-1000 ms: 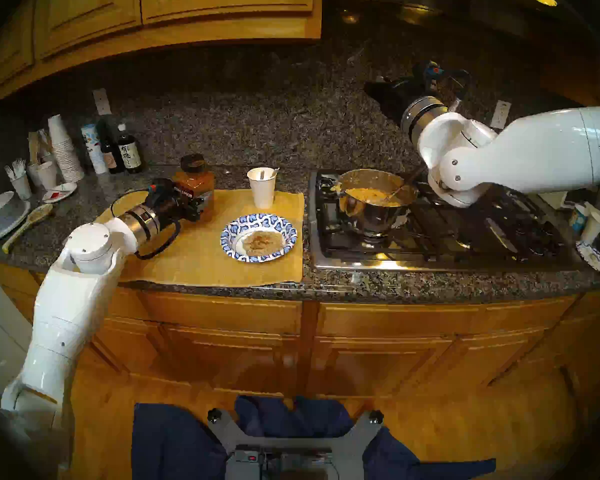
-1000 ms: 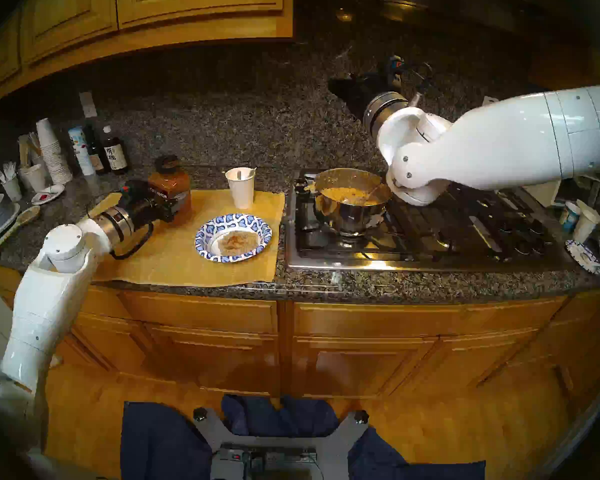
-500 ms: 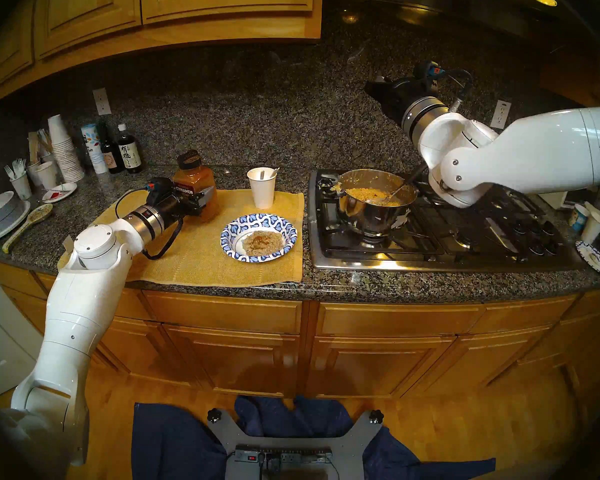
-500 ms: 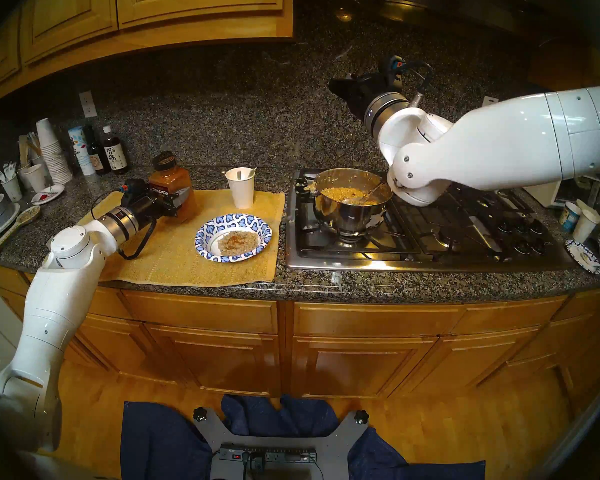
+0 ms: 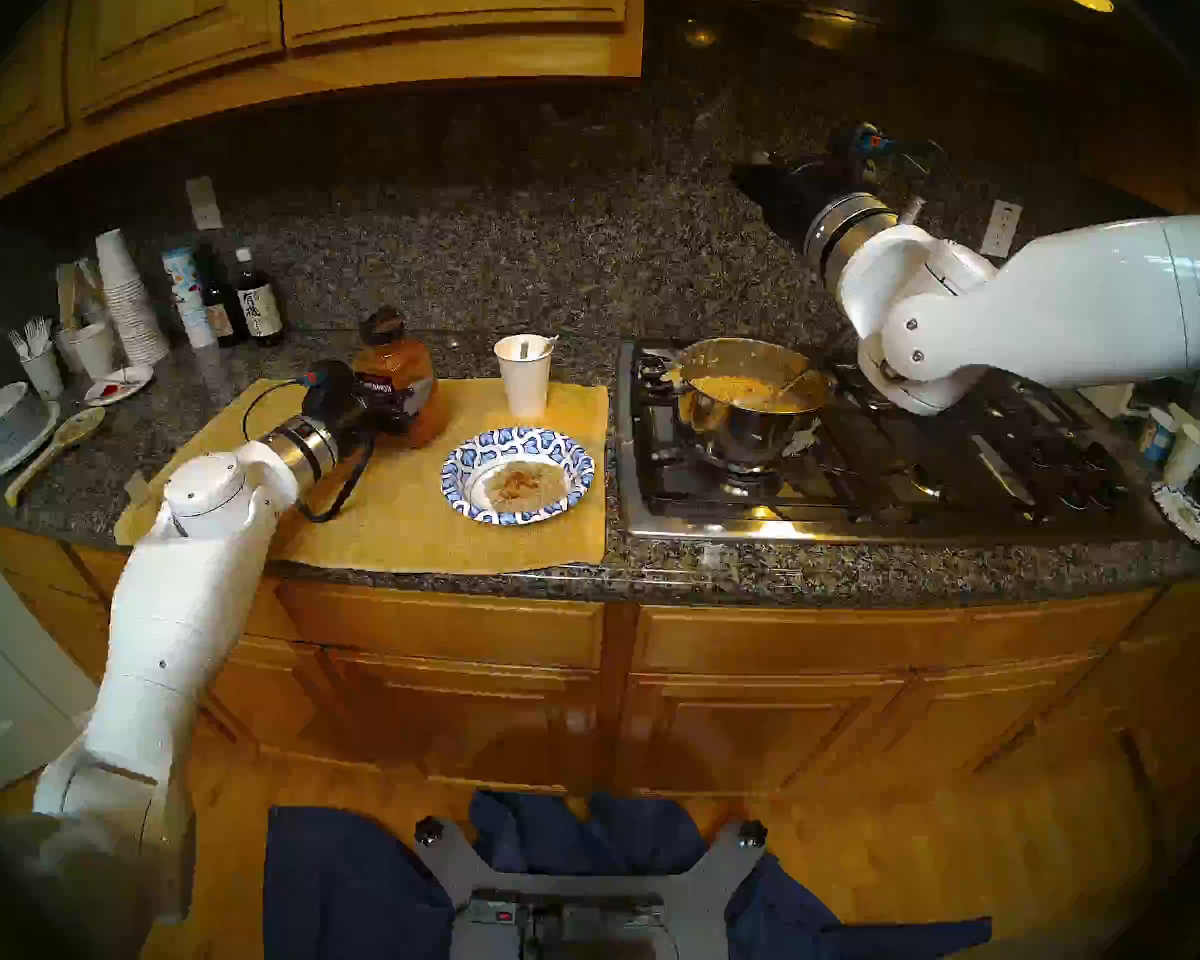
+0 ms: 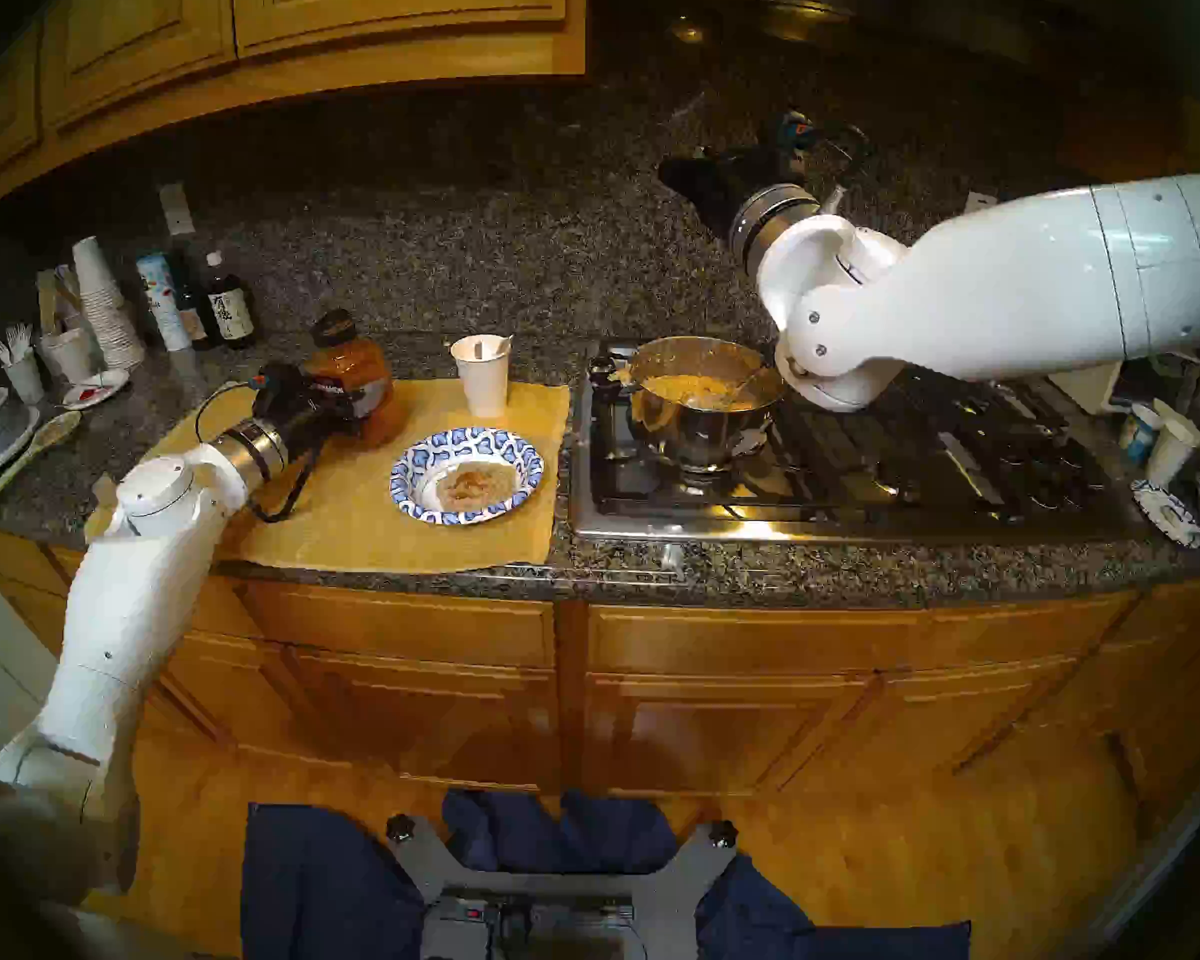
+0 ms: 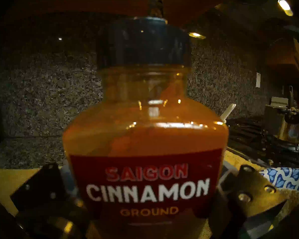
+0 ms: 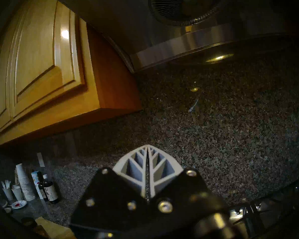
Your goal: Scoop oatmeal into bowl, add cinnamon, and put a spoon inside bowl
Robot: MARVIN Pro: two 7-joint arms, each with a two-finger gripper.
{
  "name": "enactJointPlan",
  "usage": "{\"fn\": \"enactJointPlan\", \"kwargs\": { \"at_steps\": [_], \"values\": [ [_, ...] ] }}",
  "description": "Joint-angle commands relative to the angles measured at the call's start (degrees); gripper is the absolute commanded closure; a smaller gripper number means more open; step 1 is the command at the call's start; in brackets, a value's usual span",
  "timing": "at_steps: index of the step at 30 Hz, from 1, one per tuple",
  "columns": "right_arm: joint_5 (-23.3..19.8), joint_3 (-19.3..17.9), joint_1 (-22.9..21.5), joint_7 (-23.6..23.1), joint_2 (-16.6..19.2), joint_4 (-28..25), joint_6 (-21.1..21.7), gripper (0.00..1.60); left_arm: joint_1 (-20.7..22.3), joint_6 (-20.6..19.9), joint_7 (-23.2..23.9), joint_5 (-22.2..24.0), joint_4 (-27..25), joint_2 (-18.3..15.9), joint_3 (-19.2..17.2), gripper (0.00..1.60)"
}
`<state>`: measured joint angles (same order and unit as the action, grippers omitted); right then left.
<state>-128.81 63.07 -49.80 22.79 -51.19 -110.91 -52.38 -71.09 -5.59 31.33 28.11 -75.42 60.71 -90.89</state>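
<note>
My left gripper (image 5: 409,406) is shut on the cinnamon bottle (image 5: 403,377), holding it upright at the yellow mat's back left, left of the bowl (image 5: 514,442). The left wrist view shows the bottle (image 7: 145,138) between the fingers. I cannot tell if it touches the mat. The bowl holds oatmeal (image 5: 521,484) with brown powder on top. The white plastic spoon (image 5: 549,345) stands in a white cup (image 5: 526,387) behind the bowl. My right gripper (image 5: 743,172) is shut and empty, raised near the backsplash above the stove; the right wrist view shows its fingertips (image 8: 147,147) together.
A steel pot (image 5: 749,429) of oatmeal with a metal serving spoon (image 5: 791,382) sits on the stove's left burner. Cups, sauce bottles, grey bowls (image 5: 1,432) and a speckled spoon crowd the counter's left. More cups and plates stand at the far right (image 5: 1186,453).
My left arm has shifted right, carrying the cinnamon bottle slightly right along the mat's back. The right arm has not moved.
</note>
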Motion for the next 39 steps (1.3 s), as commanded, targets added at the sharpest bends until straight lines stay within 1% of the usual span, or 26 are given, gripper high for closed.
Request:
{"fn": "enactJointPlan", "kwargs": {
  "at_steps": [1, 5, 7, 8, 11, 13, 14, 15, 17, 18, 21, 22, 23, 25, 26, 28, 35, 39],
  "values": [
    [0.00, -1.20, -1.62, 0.04, -0.06, 1.11, -0.27, 1.60, 3.61, 1.77, -1.08, -1.61, -1.90, -0.68, -0.14, 1.60],
    [-0.05, -1.24, -1.49, -0.01, -0.12, 1.23, -0.29, 1.60, 3.41, 1.81, -1.70, -2.58, -1.98, -0.44, -0.02, 1.60],
    [-0.07, -1.25, -1.50, 0.01, -0.14, 1.25, -0.30, 1.60, 3.37, 1.80, -1.91, -2.95, -1.86, -0.32, 0.02, 1.56],
    [-0.08, -1.25, -1.50, 0.02, -0.14, 1.26, -0.30, 1.60, 3.38, 1.79, -1.93, -3.12, -1.77, -0.32, 0.06, 1.49],
    [-0.10, -1.21, -1.53, 0.04, -0.10, 1.25, -0.33, 1.60, 3.37, 1.81, -2.03, -3.58, -1.65, -0.24, 0.12, 1.44],
    [-0.11, -1.19, -1.54, 0.04, -0.07, 1.23, -0.35, 1.60, 3.35, 1.75, -2.08, -3.74, -1.68, -0.16, 0.08, 1.31],
    [-0.11, -1.18, -1.55, 0.04, -0.06, 1.22, -0.36, 1.60, 3.34, 1.72, -2.07, -3.80, -1.70, -0.14, 0.05, 1.31],
    [-0.11, -1.18, -1.55, 0.02, -0.05, 1.21, -0.37, 1.60, 3.29, 1.50, -1.88, -3.59, -1.78, -0.12, -0.05, 1.12],
    [-0.11, -1.16, -1.53, -0.01, -0.03, 1.20, -0.38, 1.60, 3.12, 1.41, -1.75, -3.53, -2.03, -0.14, -0.16, 0.97],
    [-0.11, -1.16, -1.53, -0.02, -0.02, 1.20, -0.39, 1.60, 3.02, 1.40, -1.72, -3.51, -2.16, -0.17, -0.18, 0.81],
    [-0.10, -1.18, -1.48, -0.05, -0.02, 1.21, -0.46, 1.60, 2.68, 1.08, -1.32, -3.03, -2.61, -0.22, -0.29, 0.65],
    [-0.10, -1.18, -1.48, -0.06, -0.03, 1.21, -0.47, 1.60, 2.59, 1.04, -1.25, -2.98, -2.75, -0.26, -0.30, 0.56],
    [-0.09, -1.18, -1.47, -0.06, -0.03, 1.22, -0.48, 1.60, 2.50, 0.93, -1.16, -2.87, -2.86, -0.25, -0.35, 0.53],
    [-0.10, -1.18, -1.48, -0.07, -0.04, 1.22, -0.49, 1.60, 2.32, 0.68, -0.83, -2.66, -3.11, -0.29, -0.49, 0.41],
    [-0.10, -1.18, -1.49, -0.07, -0.05, 1.22, -0.49, 1.60, 2.23, 0.62, -0.74, -2.60, -3.25, -0.29, -0.56, 0.23],
    [-0.09, -1.18, -1.49, -0.08, -0.04, 1.24, -0.50, 1.60, 2.02, 0.46, -0.55, -2.45, -3.61, -0.36, -0.73, 0.00],
    [-0.10, -1.26, -1.52, -0.32, -0.03, 1.40, -0.41, 1.60, 1.28, 0.01, -0.55, -2.30, -4.92, -0.73, -1.31, 0.00],
    [-0.13, -1.34, -1.54, -0.42, -0.10, 1.52, -0.35, 1.60, 1.38, 0.17, -0.76, -2.10, -6.13, -1.15, -2.30, 0.00]
  ]
}}
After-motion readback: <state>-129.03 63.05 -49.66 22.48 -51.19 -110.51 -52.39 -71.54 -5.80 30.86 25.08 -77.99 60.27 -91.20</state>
